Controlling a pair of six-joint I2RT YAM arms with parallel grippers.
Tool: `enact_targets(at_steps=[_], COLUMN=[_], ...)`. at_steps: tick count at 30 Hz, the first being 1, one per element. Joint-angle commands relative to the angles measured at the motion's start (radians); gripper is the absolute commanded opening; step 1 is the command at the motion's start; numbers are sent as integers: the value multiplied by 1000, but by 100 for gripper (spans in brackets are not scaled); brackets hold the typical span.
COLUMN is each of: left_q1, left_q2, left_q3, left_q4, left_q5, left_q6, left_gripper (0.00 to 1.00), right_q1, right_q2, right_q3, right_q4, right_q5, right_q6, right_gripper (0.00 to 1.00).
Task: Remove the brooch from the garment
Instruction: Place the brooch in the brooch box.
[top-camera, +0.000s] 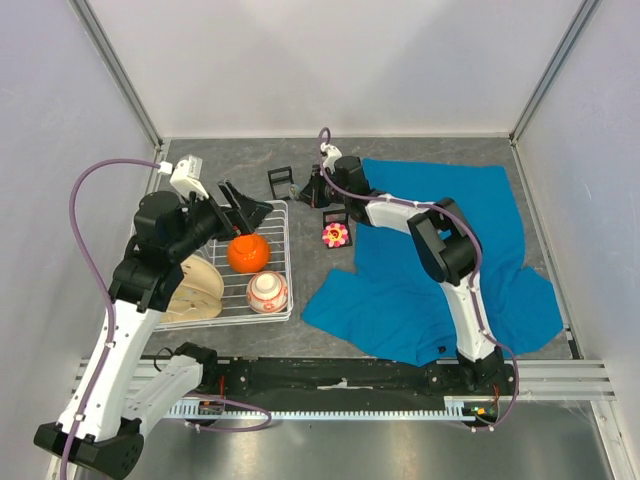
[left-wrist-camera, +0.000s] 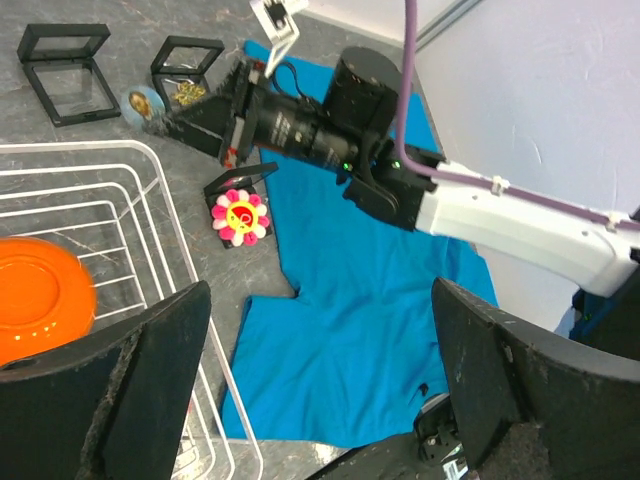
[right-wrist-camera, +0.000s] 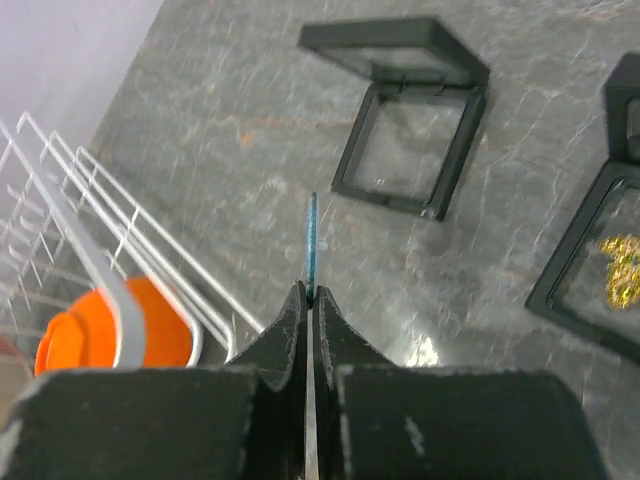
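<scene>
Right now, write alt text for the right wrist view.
The right gripper's jaws are shut on a thin blue piece, edge-on above a grey table. An open black case lies beyond; a wire basket holds an orange bowl.

L arm: rises from base at 7 o'clock, elbow bent, wrist aimed toward 3 o'clock | left gripper (top-camera: 250, 212): jaws spread wide | R arm: stretched from 5 toward 11 o'clock | right gripper (right-wrist-camera: 310, 295): fingers pressed together, pinching the brooch (right-wrist-camera: 312, 235) edge-on
</scene>
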Motion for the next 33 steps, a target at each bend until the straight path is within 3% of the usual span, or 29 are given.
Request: enact_targets(at_steps=[1, 13, 33], left_q1=[3, 0, -15], left_q2=[6, -14, -30], left_q3=[-13, -28, -16], left_q4=[55, 55, 21], left_q5=[33, 49, 18], left_q6=[93, 110, 142], left_gripper=[96, 96, 96], right_q1=[-11, 7, 50], right_q2=[110, 226, 341], right_q3=[166, 293, 437], right_q4=[47, 3, -69], right_q5=[-23, 96, 190], right_q6=[178, 336, 287], right_gripper=[0, 0, 1])
